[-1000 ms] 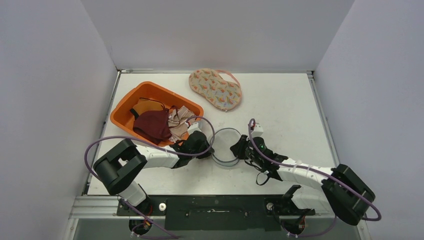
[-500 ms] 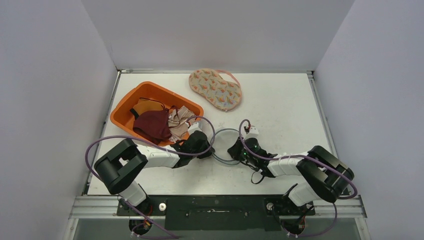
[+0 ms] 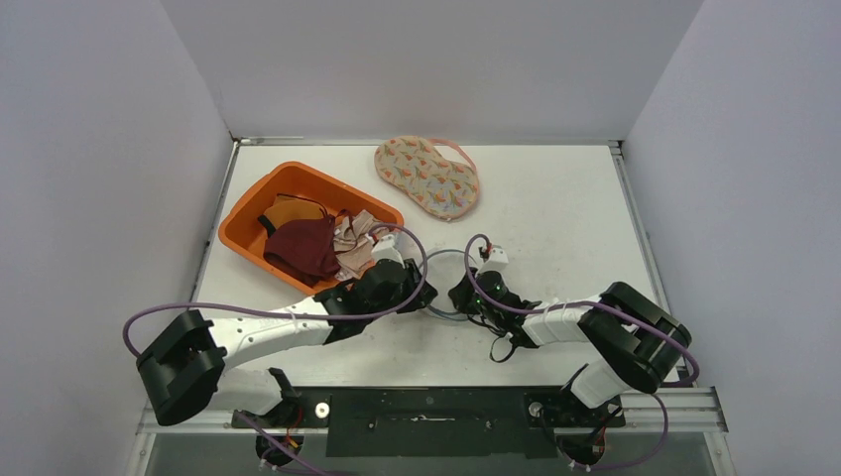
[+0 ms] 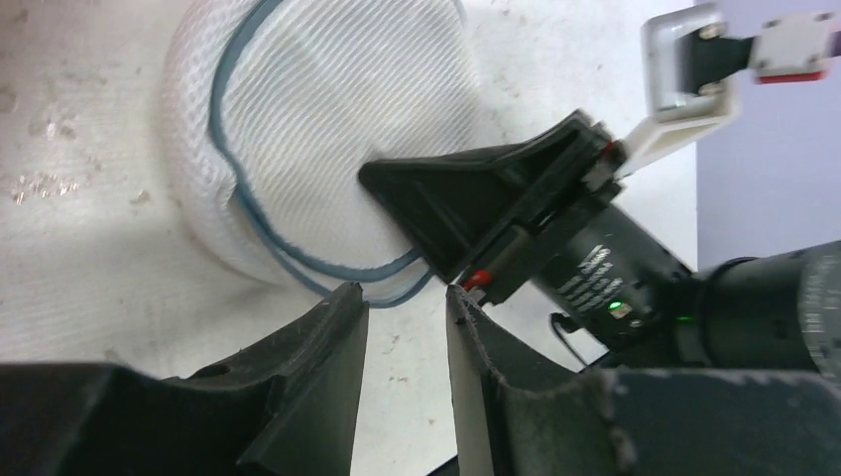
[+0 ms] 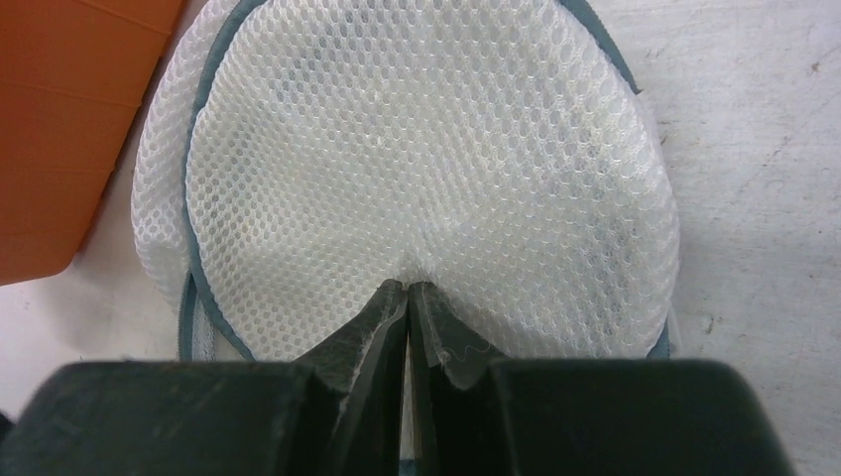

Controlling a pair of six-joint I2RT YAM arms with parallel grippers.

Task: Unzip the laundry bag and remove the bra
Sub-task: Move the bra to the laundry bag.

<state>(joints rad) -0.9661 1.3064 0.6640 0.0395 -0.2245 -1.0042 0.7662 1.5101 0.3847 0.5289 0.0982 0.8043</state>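
Note:
The laundry bag (image 3: 448, 270) is a round white mesh pouch with blue-grey trim, lying mid-table between my two grippers. My right gripper (image 5: 408, 288) is shut on a pinch of its mesh (image 5: 426, 149), near the bag's middle. My left gripper (image 4: 402, 297) is open just short of the trim (image 4: 327, 273), with only bare table between its fingers. In the left wrist view the right gripper's fingers (image 4: 466, 203) press into the bag (image 4: 327, 119). In the top view the left gripper (image 3: 421, 296) and right gripper (image 3: 464, 295) are close together. No bra shows through the mesh.
An orange basket (image 3: 260, 203) holding a maroon garment and other clothes stands at the left, close behind my left gripper; its wall shows in the right wrist view (image 5: 69, 119). A floral patterned eye mask (image 3: 428, 176) lies at the back centre.
My left gripper has gone from shut to open and risen, its elbow swinging left. The right arm folded in towards the bag and its gripper stays shut on the mesh.

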